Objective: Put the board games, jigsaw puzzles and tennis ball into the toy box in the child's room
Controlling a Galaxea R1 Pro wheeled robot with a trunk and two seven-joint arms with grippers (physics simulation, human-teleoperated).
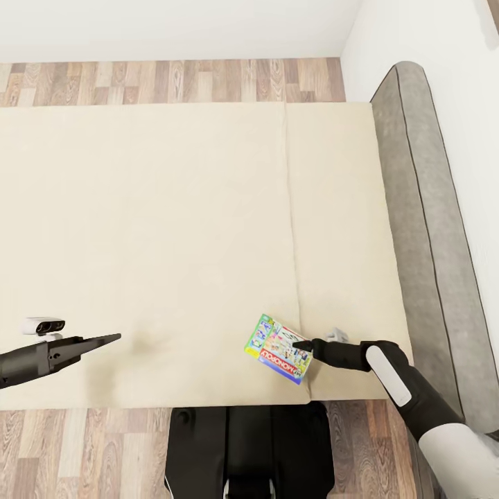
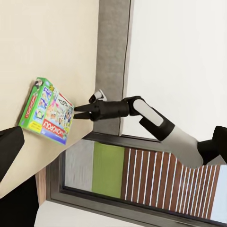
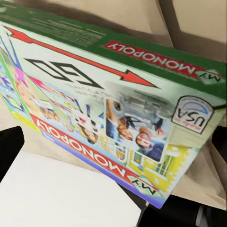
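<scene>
The bed point(image 1: 173, 235) takes up most of the head view, its beige mattress bare apart from one board game point(image 1: 278, 348), a Monopoly box with a green edge and a colourful printed top. The box lies flat at the lower centre-right of that frame, close to the near edge of the mattress and just left of a seam running down the bedding. The grey headboard point(image 1: 430, 242) runs down the right side against the white wall point(image 1: 430, 41), and wood-plank floor point(image 1: 166, 82) shows along the top and bottom of the frame.

The right gripper point(image 1: 303, 344) reaches in from the lower right, its dark tip at the box's right edge. In the left wrist view its fingers point(image 2: 84, 109) show a gap between their tips at that edge point(image 2: 47, 111); whether they pinch the box cannot be told. The right wrist view has the box point(image 3: 109, 109) up close, with dark finger shapes at its lower corners.

The left gripper point(image 1: 104, 340) hovers over bare mattress at the lower left of the head view, well apart from the box, its fingers spread wide open and holding nothing. Nothing lies between either gripper and the box.
</scene>
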